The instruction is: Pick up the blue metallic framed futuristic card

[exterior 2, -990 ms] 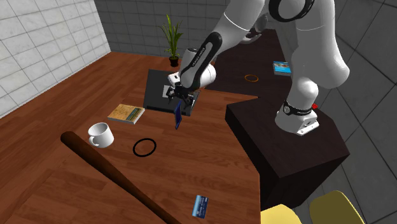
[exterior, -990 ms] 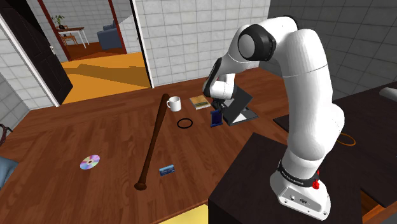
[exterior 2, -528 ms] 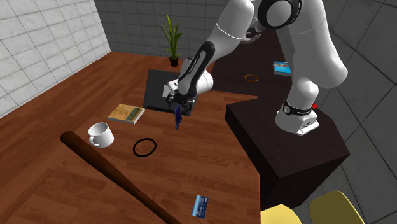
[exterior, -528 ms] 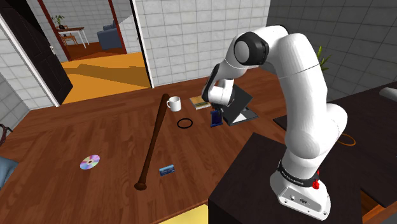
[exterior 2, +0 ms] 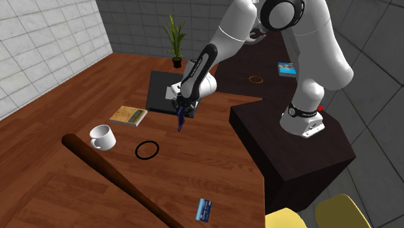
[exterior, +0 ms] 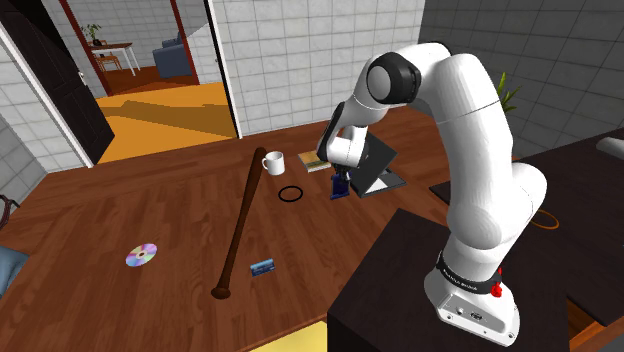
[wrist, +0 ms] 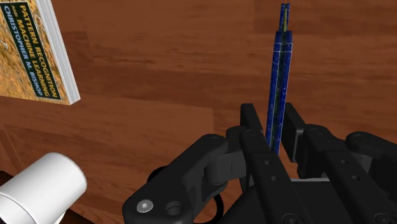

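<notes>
Now | claw (wrist: 273, 119) open around blue card (wrist: 280, 63) (seen edge-on) | book (wrist: 35, 51), white mug (wrist: 41, 189) nearby

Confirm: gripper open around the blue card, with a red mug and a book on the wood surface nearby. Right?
Not quite. The mug is white, not red, as the second exterior view shows. The rest stands: the gripper is open around the blue card, with the mug and the book on the wood surface nearby.

Colours before you
Speckled deep-blue card (wrist: 278, 89); your black gripper (wrist: 273, 121); white mug (wrist: 44, 188); book (wrist: 35, 51) in mottled orange with dark green title band; reddish-brown wood-grain tabletop (wrist: 159, 76).
</notes>
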`<state>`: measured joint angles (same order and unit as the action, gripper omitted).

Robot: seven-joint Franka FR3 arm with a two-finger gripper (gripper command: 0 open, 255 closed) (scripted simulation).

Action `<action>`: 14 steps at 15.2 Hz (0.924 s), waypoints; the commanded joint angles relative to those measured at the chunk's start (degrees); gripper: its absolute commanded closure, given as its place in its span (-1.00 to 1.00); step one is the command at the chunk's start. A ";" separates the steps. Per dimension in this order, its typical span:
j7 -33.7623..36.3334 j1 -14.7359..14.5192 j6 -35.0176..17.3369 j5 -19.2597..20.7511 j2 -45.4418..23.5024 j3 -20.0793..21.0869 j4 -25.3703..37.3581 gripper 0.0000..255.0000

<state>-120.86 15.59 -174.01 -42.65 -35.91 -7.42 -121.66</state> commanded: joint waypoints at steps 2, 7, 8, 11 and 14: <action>0.01 -0.01 -0.03 0.02 -0.06 -0.02 0.09 1.00; 1.36 -1.80 1.56 1.17 2.27 -2.20 -1.07 1.00; 1.87 -2.43 2.10 1.61 2.99 -2.95 -1.39 1.00; 3.45 -4.31 3.71 3.08 5.10 -5.21 -2.27 1.00; 5.13 -6.19 5.33 4.76 7.17 -7.50 -3.05 1.00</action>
<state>-116.24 9.97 -169.27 -38.47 -29.48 -14.13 -124.43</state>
